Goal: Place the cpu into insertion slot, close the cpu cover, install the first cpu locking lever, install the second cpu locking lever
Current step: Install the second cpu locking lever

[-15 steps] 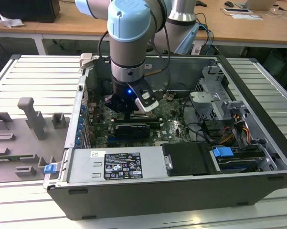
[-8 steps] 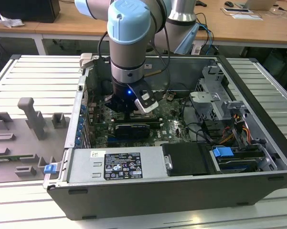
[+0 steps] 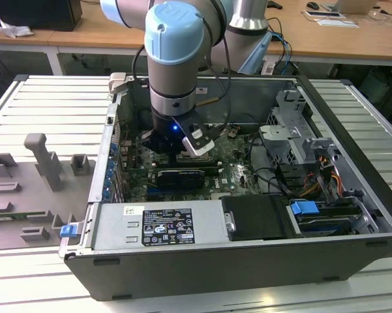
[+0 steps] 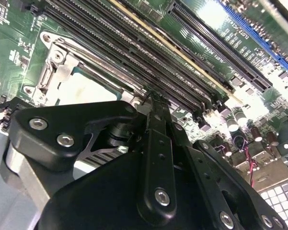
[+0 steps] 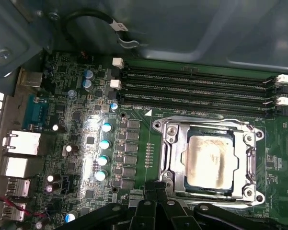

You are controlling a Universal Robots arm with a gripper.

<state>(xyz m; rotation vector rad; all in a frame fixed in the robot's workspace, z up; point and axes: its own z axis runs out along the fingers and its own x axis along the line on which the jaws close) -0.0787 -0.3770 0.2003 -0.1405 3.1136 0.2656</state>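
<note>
Gleaming square metal cpu (image 5: 211,160) framed by silvery cpu cover (image 5: 170,158).

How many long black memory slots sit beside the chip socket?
4 in the first wrist view, parallel between the socket cover and the case wall. All look empty.

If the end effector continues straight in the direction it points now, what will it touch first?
Probably the cpu cover, at the socket edge nearest the end effector, with the cpu under it. Depth is unclear, so the green motherboard beside it is possible.
</note>
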